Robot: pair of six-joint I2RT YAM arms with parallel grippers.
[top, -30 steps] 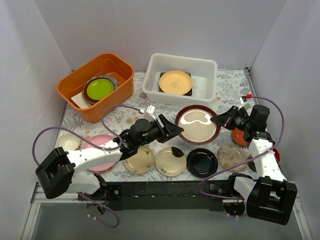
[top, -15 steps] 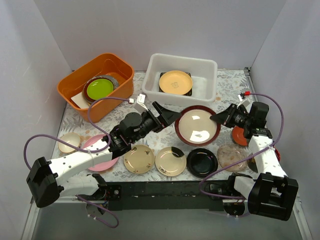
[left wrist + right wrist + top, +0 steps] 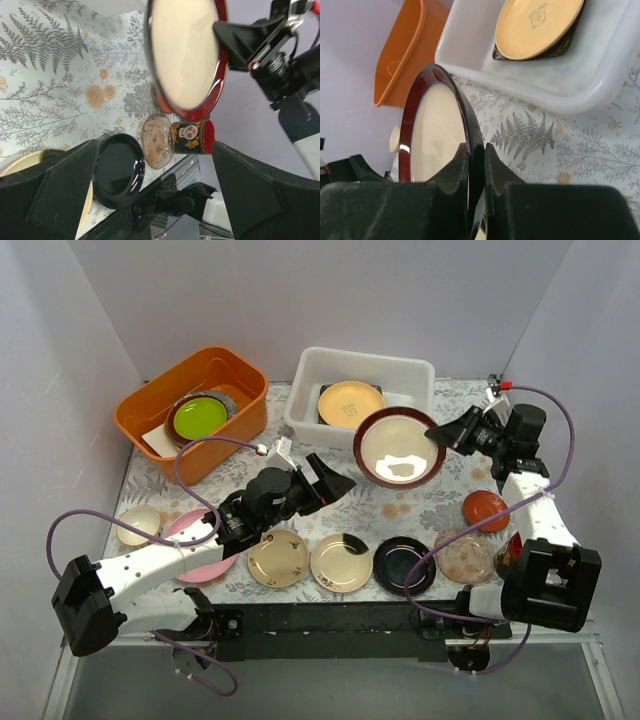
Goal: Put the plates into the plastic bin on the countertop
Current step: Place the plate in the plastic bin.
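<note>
A brown-rimmed plate [image 3: 398,447] with a cream inside hangs tilted in the air just in front of the plastic bin [image 3: 305,415]. My right gripper [image 3: 437,437] is shut on its right rim, and in the right wrist view my right gripper [image 3: 474,147] has the dark rim of the plate [image 3: 437,135] pinched between its fingers. My left gripper [image 3: 340,483] stands wide open to the plate's left, apart from it and holding nothing. A gold plate [image 3: 350,403] lies in the bin on a black square plate [image 3: 378,421].
On the countertop [image 3: 400,515] lie a pink plate [image 3: 200,545], a small cream one [image 3: 137,523], two gold ones [image 3: 278,558], a black one [image 3: 404,565], a speckled one [image 3: 465,555] and an orange-red one [image 3: 485,510]. An orange tub [image 3: 150,400] holds a lime-green plate [image 3: 198,417]. A red cup [image 3: 192,136] stands by the speckled plate.
My left gripper let go of the brown-rimmed plate and opened wide. My right gripper lifted the plate up and back toward the bin.
</note>
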